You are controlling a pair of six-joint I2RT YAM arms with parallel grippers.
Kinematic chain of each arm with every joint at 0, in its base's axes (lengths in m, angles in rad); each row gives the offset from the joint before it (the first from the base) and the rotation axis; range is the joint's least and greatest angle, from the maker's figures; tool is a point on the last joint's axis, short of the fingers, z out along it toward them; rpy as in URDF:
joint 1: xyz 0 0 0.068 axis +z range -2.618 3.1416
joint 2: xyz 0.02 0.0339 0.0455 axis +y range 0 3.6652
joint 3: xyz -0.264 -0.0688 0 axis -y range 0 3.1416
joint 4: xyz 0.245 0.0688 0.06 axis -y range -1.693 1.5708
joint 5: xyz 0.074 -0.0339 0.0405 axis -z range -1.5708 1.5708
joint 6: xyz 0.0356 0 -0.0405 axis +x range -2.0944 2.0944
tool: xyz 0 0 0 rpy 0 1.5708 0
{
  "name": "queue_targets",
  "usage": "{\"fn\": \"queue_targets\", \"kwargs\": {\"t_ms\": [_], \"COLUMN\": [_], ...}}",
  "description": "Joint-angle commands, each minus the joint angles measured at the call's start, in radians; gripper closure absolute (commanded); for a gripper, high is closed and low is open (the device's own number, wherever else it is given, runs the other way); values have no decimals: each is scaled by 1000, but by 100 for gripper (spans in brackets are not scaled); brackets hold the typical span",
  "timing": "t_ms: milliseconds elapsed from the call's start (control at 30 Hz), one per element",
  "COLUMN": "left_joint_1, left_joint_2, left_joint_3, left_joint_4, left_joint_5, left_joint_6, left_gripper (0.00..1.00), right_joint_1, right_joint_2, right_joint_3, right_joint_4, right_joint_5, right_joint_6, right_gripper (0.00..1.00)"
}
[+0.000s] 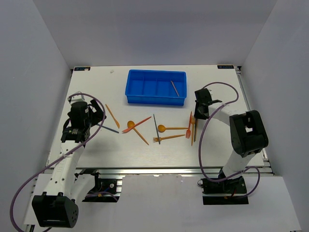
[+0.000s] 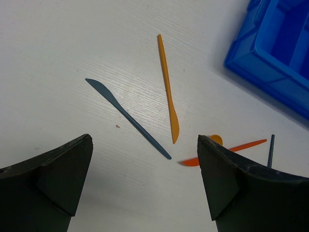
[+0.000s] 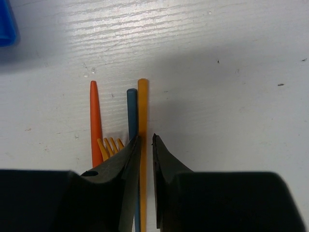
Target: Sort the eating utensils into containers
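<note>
The blue tray (image 1: 156, 100) stands at the back centre, with one thin stick (image 1: 174, 88) in its rightmost compartment. Utensils lie in front of it: an orange knife (image 1: 112, 116), a blue knife (image 1: 108, 128), a red-orange knife (image 1: 140, 122), orange spoons (image 1: 166, 128), forks and a blue stick (image 1: 156, 128). My left gripper (image 1: 89, 113) is open and empty just short of the blue knife (image 2: 128, 117) and the orange knife (image 2: 168, 87). My right gripper (image 3: 146, 137) hovers nearly shut over an orange stick (image 3: 143, 104), a blue stick (image 3: 131, 108), a red stick (image 3: 95, 121) and a fork (image 3: 110, 145).
The tray's corner (image 2: 275, 53) shows at the upper right of the left wrist view. White walls close in the table on three sides. The table's front edge (image 1: 159, 169) runs just ahead of the arm bases.
</note>
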Motion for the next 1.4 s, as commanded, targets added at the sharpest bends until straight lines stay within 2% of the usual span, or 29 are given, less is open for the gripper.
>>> {"fn": "queue_targets", "kwargs": {"t_ms": [0,300,400,433,467,700,800,933,1067,1133,1167,1300,1367], "left_joint_1": [-3,-2,-2,-2,-3,-3,-2,-3,-2,-3,-3,-3,-3], "left_joint_2": [1,-3,-7,-7,-8,-7,-7,-7,1,6,7,19,27], "left_joint_3": [-6,-6,-6,-6,-5,-6,-6,-6,-6,-8,-8,-5,-3], "left_joint_4": [-2,-2,-2,-2,-2,-2,-2,-2,-1,-2,-4,-4,-7], "left_joint_5": [8,8,8,7,7,8,8,4,5,5,4,-2,1], "left_joint_6": [1,1,1,1,1,-1,-1,-1,-1,-1,-1,1,1], "left_gripper": [2,2,2,2,2,2,2,2,2,2,2,2,2], "right_joint_1": [-1,-5,-9,-10,-9,-7,-1,13,19,22,24,27,28], "right_joint_2": [15,52,45,47,48,-69,-83,-16,132,203,281,469,528], "right_joint_3": [40,5,-26,-29,-29,71,182,365,558,730,881,1187,1218], "right_joint_4": [22,17,33,33,30,-35,-32,14,115,109,71,11,40], "right_joint_5": [-7,14,-6,-14,-24,-1,-3,-58,-232,-253,-267,-319,-333], "right_joint_6": [1,18,25,25,24,-30,-114,-241,-310,-317,-323,-350,-361], "right_gripper": [78,83,88,97,100,100,100,100,100,100,100,100,100]}}
